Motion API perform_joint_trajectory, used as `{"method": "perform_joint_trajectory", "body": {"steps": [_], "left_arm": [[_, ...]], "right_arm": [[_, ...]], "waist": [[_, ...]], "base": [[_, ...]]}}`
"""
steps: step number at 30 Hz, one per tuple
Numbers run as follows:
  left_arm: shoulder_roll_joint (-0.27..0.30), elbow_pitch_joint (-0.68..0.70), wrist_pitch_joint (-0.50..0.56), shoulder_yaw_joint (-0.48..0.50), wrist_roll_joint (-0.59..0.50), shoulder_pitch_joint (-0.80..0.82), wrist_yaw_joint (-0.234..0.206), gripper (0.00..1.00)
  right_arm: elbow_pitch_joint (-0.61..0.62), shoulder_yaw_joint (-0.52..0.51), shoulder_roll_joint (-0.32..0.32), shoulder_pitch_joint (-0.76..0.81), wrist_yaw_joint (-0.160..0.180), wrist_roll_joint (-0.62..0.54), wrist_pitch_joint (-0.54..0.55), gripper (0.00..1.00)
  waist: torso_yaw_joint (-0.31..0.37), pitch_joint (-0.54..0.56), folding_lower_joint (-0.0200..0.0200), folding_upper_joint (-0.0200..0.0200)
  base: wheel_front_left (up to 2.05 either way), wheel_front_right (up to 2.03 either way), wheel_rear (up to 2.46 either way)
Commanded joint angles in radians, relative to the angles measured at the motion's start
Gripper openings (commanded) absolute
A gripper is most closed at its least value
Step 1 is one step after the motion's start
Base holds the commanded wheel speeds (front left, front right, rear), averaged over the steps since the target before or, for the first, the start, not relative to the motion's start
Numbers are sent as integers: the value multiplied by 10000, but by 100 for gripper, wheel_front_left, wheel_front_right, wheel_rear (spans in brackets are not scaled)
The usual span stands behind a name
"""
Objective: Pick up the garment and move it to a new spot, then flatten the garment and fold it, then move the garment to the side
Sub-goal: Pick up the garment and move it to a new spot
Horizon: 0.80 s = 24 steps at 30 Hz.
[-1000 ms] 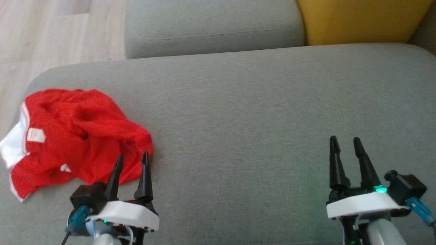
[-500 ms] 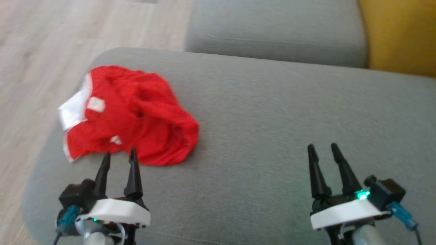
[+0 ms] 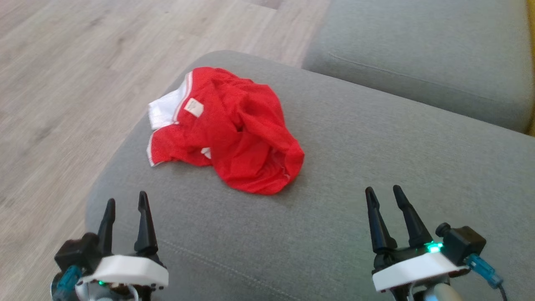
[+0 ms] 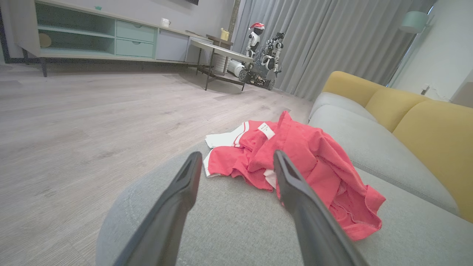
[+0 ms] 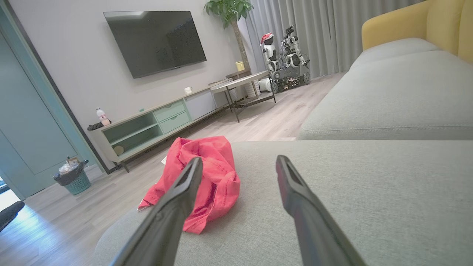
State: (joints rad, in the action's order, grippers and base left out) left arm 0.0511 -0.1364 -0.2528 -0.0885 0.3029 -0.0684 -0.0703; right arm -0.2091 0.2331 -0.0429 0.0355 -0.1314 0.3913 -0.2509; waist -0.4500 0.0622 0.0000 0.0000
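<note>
The garment (image 3: 234,133) is a crumpled red piece with white trim and a white label, lying in a heap near the left end of the grey sofa seat (image 3: 376,167). The left wrist view has the garment (image 4: 295,162) just beyond the fingertips; the right wrist view has the garment (image 5: 207,177) off to the left. My left gripper (image 3: 126,202) hovers open over the seat's near left corner, short of the garment, nothing between its fingers. At the lower right, my right gripper (image 3: 383,193) is open and empty too, well to the right of the heap.
Wooden floor (image 3: 62,83) runs along the seat's left edge. A second grey cushion (image 3: 426,54) lies behind, with yellow backrests (image 4: 436,136) beyond. Across the room stand a TV cabinet (image 5: 155,122), a side table (image 5: 244,83) and a parked robot (image 5: 286,59).
The head camera has swung left, so the garment sits further right and up in the picture. Both grippers stay open; the left one now shows short of the garment instead of overlapping it.
</note>
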Motion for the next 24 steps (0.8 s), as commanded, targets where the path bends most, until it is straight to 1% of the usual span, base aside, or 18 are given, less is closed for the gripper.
{"method": "perform_joint_trajectory", "body": {"steps": [1, 5, 7, 11, 13, 16, 18, 20, 23, 24], "left_arm": [[-8, 309, -90, 304, 17, 312, 30, 100], [-9, 363, -90, 343, 24, 280, 47, 100], [-9, 396, -90, 410, 82, 292, -24, 100], [-9, 441, -90, 544, 212, 467, -68, 100], [-9, 448, -90, 654, 136, 648, -3, 100], [-9, 286, -90, 1016, -85, 1052, -62, 100], [14, -22, -90, 1216, -165, 1417, 17, 100], [161, -396, -90, 1356, -263, 1902, 136, 100], [493, -1228, -1, 1316, -286, 2796, 421, 100], [685, -1726, 291, 1258, -230, 3454, 595, 100]], "right_arm": [[277, 263, -74, -154, 7, 90, -109, 100], [262, 319, -74, -121, 7, 99, -109, 100], [252, 322, -74, -138, 7, 102, -109, 100], [290, 224, -74, -231, 7, 27, -109, 100], [303, 151, -74, -288, 7, -60, -109, 100], [378, -11, -74, -423, 7, -226, -109, 100], [391, -132, -74, -493, 7, -345, -109, 100], [424, -278, -74, -576, 7, -460, -109, 100], [485, -498, -74, -734, 7, -622, -109, 100], [537, -566, -74, -839, 7, -680, -109, 100]], "waist": [[-252, -7, 0, 0], [-327, -88, 0, 0], [-276, -146, 0, 0], [0, -354, 0, 0], [187, -510, 0, 0], [545, -832, 0, 0], [803, -1018, 0, 0], [1060, -1241, 0, 0], [1448, -1608, 0, 0], [1700, -1836, 0, 0]], "base": [[0, 0, 0], [0, 0, 0], [0, 0, 0], [0, 0, 0], [0, 0, 0], [0, 0, 0], [0, 0, 0], [0, 0, 0], [0, 0, 0], [0, 0, 0]]}}
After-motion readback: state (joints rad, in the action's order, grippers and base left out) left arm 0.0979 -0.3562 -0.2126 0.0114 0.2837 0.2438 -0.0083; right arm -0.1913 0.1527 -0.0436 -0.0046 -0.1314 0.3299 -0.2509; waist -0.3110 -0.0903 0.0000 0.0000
